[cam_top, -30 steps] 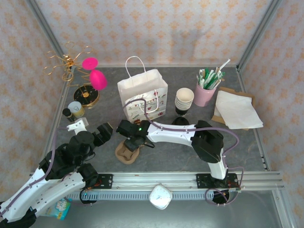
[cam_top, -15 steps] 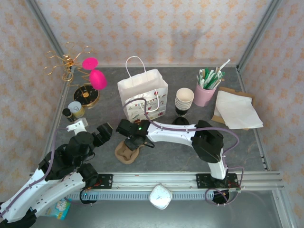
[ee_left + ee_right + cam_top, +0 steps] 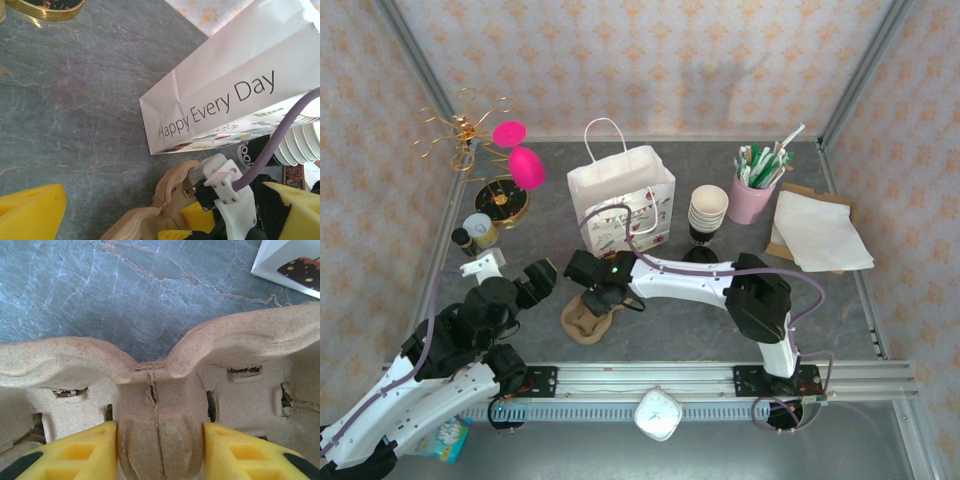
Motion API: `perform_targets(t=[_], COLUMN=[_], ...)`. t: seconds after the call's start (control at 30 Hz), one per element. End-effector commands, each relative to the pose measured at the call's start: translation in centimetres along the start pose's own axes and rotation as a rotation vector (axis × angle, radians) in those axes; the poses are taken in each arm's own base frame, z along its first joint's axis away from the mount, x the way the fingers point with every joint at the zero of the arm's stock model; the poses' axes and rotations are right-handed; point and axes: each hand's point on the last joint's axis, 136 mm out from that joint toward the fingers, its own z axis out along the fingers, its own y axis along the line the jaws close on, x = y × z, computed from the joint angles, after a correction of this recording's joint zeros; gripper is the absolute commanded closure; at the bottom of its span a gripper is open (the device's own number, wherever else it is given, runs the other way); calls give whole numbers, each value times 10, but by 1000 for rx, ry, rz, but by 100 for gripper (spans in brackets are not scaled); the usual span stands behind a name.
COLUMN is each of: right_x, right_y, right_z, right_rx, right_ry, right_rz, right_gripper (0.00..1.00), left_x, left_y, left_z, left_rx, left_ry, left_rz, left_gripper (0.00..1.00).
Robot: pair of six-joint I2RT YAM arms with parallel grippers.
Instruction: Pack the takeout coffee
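Almost nothing has shifted in the past second: seen from above, both arms and the tray sit where they did. At centre, the right claw (image 3: 160, 450) reaches down onto a cardboard tray (image 3: 240, 340). Its yellow fingers (image 3: 85, 450) press on either side of the raised middle ridge, a firm pinch rather than a hover. That ridge is the tray's natural handle, and gripping it there should keep the two cup wells level if the tray is lifted. The tray lies flat on the grey table (image 3: 840, 310) with both wells empty. At about ten o'clock from it, the left claw (image 3: 538, 282) hangs well above the table with fingers spread wide, holding nothing. It is probably waiting to steady something. At twelve o'clock a white paper bag (image 3: 620, 200) printed "Happy Every Day" stands upright with its handles up and its mouth open to the ceiling, set to be loaded from above. Further out, near two o'clock, a stack of cream cups (image 3: 708, 205) without lids stands well apart from the tray. Where the takeout coffee itself stands cannot be told from these views, so the packing looks to be at an early stage, with the carrier being readied first. The bag stands close to the tray, so any lift should go up before it goes across.
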Motion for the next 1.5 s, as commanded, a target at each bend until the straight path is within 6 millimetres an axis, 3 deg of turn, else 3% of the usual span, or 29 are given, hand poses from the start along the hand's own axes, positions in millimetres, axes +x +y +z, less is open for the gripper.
perform_targets(t=[0.0,0.43,0.9,1.07,1.37,1.47], right_x=[-20,5,14,17,23,23], right_y=[1,-3,-13,-14,-15,-16], right_z=[-37,-20,-15,-19,-19,-22], right_rx=[-24,-2,43,31,19,27], right_ry=[-98,-57,-31,-36,-35,-39], right_rz=[61,84,195,219,244,245], right_gripper=[57,57,54,54,54,54], left_x=[-1,1,25,45,112,117], left_y=[2,2,9,20,27,24], left_z=[-1,1,14,19,44,48], left_rx=[-7,-4,-29,-60,-26,-5], left_ry=[-8,-1,80,149,377,383], left_rz=[-1,1,-34,-67,-84,-98], left_gripper=[1,1,1,14,40,44])
